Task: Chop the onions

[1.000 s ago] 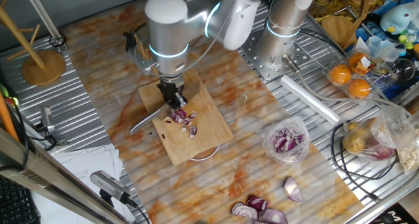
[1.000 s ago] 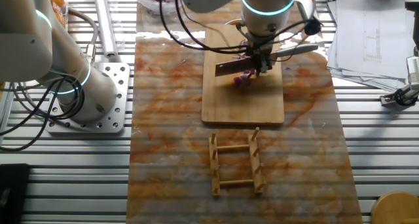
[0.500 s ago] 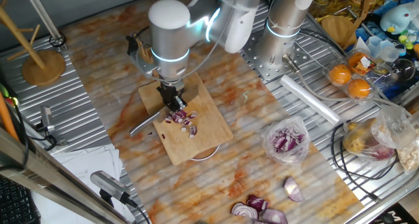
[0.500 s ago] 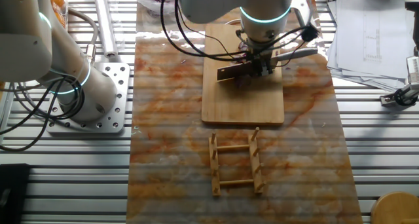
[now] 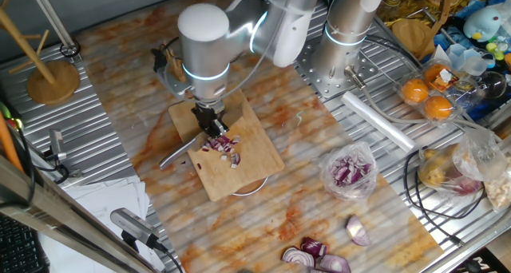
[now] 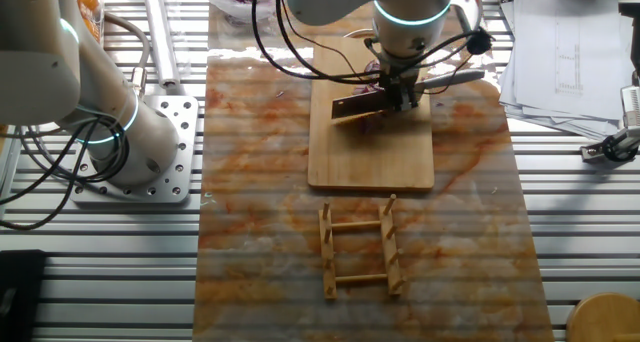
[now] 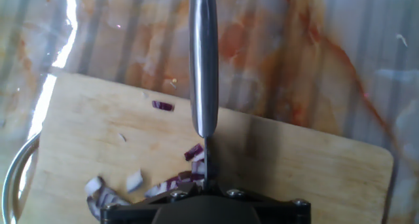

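Observation:
Small purple-and-white onions (image 5: pixel 224 144), diced, lie in a loose pile on the wooden cutting board (image 5: pixel 254 155). My gripper (image 5: pixel 209 120) stands over the pile, shut on a knife (image 5: pixel 176 152) whose steel handle sticks out to the front left. In the other fixed view the gripper (image 6: pixel 396 94) holds the knife blade (image 6: pixel 350 107) low on the board (image 6: pixel 370 162), and the onions (image 6: pixel 372 123) are partly hidden behind it. In the hand view the knife handle (image 7: pixel 203 60) runs away from me, with onion bits (image 7: pixel 192 152) scattered on the board (image 7: pixel 294 165).
A clear bag of chopped onion (image 5: pixel 349 171) and larger onion halves (image 5: pixel 316 255) lie to the front right. A metal loop handle (image 5: pixel 249 188) shows at the end of the board. A wooden rack (image 6: pixel 358 252) lies beside the board. A second arm's base (image 6: pixel 130 142) stands nearby.
The arm has swayed slightly over the board and the knife has shifted a little across the pile. The onion pieces lie much as before.

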